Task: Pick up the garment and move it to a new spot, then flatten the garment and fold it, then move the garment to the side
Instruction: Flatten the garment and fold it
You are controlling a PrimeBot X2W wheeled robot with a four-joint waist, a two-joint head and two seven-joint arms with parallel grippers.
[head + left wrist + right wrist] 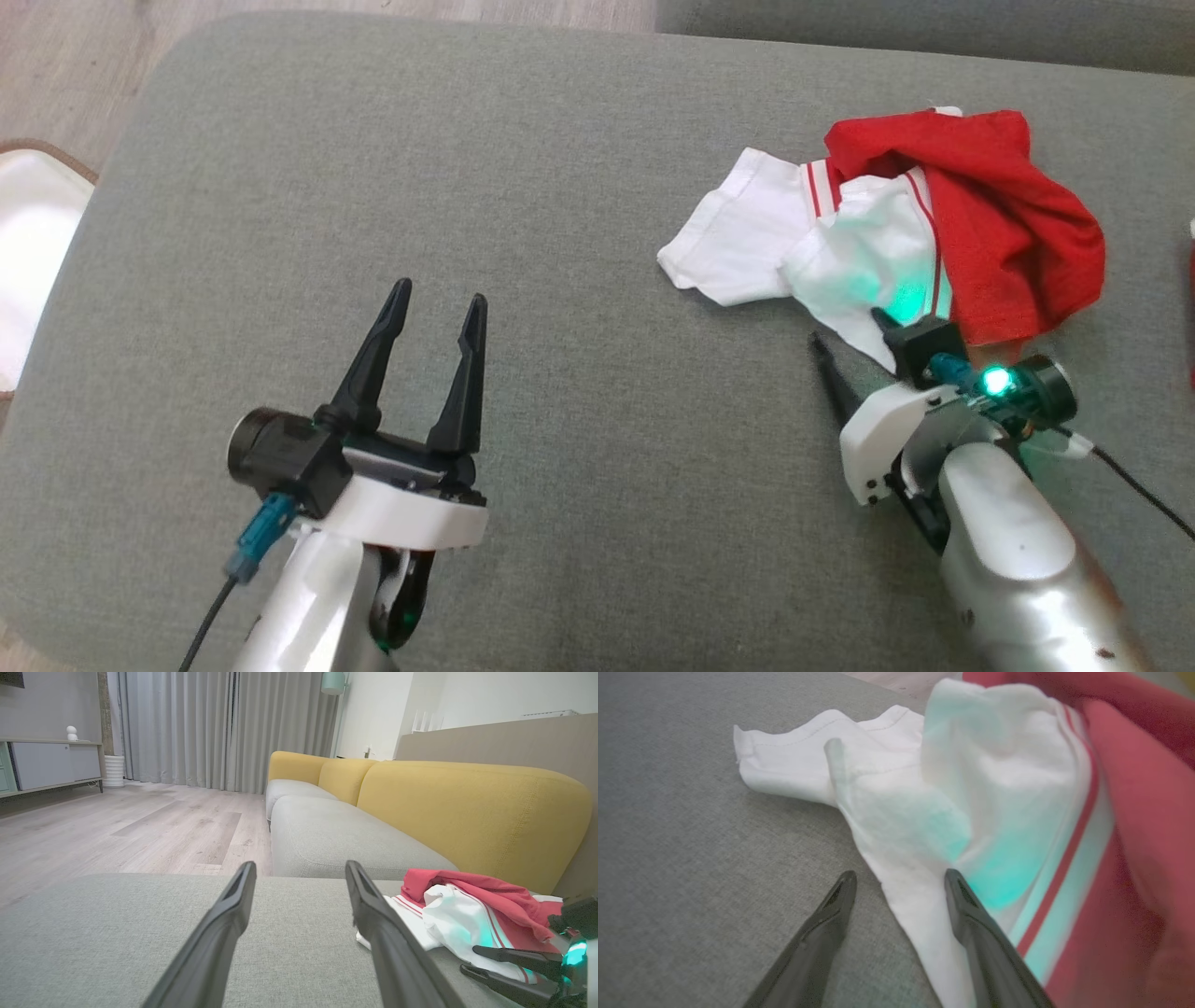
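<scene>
In the head view, the garment [990, 224], a crumpled red and white piece, is lying on the right part of the grey cushion [560, 187]. The left gripper [441, 291] is being held over bare cushion at the lower left, well apart from the garment, its jaws spread wide with nothing between them. The right gripper [848, 327] is being held at the garment's near white edge, partly hidden behind its own camera housing. Green light is being cast on the cloth there.

In the left wrist view, the left gripper [300, 864] is again being shown wide open and empty. The room is being added here: a yellow sofa back [467, 812], a wooden floor [140, 826] and grey curtains [210, 728]. The garment [458, 910] is lying at the lower right, with the right gripper [469, 959] low beside it.

In the right wrist view, the right gripper [901, 873] is being shown fully spread. One finger is over bare cushion [691, 835] and the other over white cloth, with the garment's [971, 788] edge running between them. Nothing is being gripped. Whether the fingers are touching the cloth cannot be told.
</scene>
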